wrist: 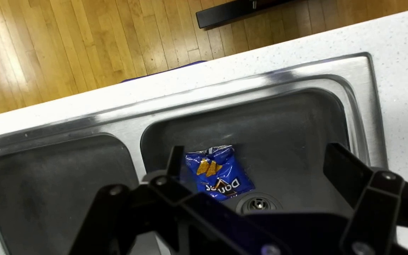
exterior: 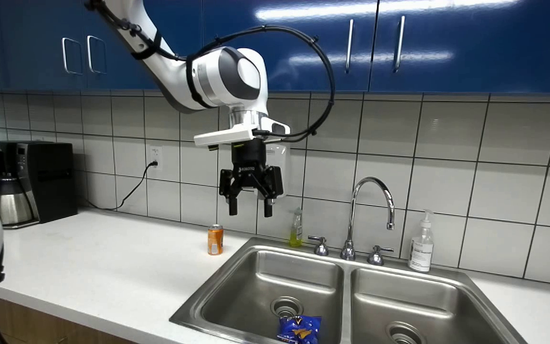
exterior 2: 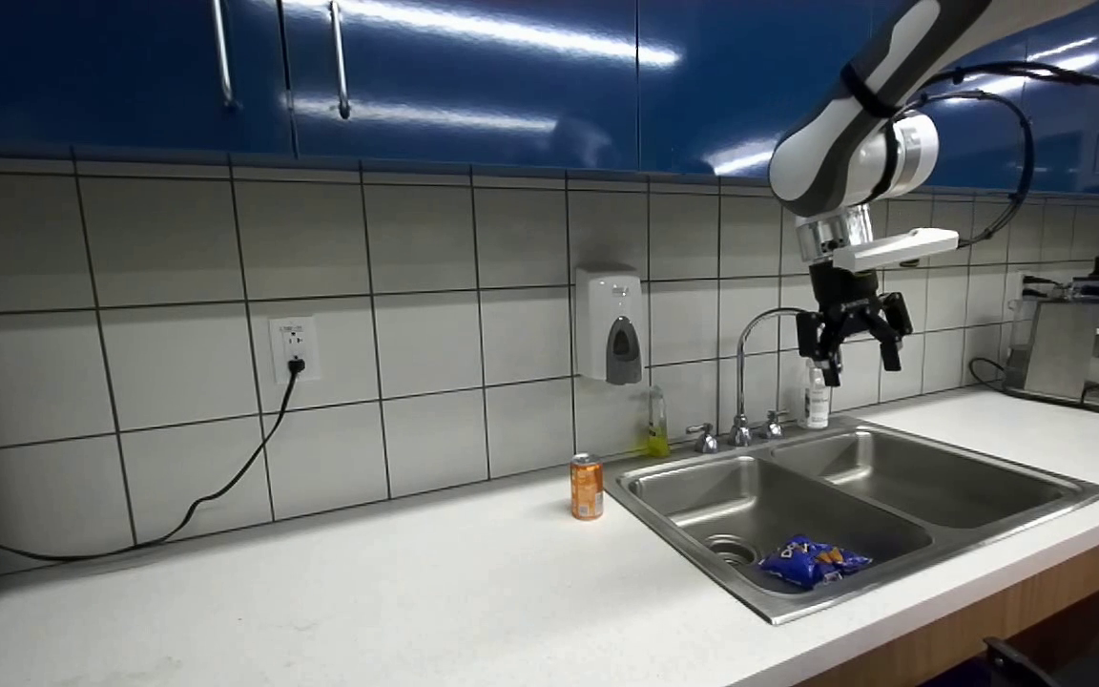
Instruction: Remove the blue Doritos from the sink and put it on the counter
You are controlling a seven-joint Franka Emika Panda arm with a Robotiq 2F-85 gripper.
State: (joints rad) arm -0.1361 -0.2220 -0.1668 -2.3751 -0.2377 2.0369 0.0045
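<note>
The blue Doritos bag (exterior: 300, 329) lies flat in one basin of the steel sink (exterior: 346, 296), next to the drain. It also shows in an exterior view (exterior 2: 809, 561) and in the wrist view (wrist: 221, 173). The white counter (exterior: 112, 267) runs beside the sink and shows in an exterior view (exterior 2: 368, 592). My gripper (exterior: 250, 209) is open, empty and pointing down, well above the sink. In the wrist view the fingers (wrist: 255, 156) are wide apart. The bag appears below, nearer the left finger, which covers a little of its edge.
An orange can (exterior: 215, 240) stands on the counter beside the sink. The faucet (exterior: 370, 210), a yellow-green bottle (exterior: 296, 229) and a pump bottle (exterior: 421, 246) stand along the back. A soap dispenser (exterior 2: 610, 324) hangs on the wall. Blue cabinets (exterior: 470, 43) hang above.
</note>
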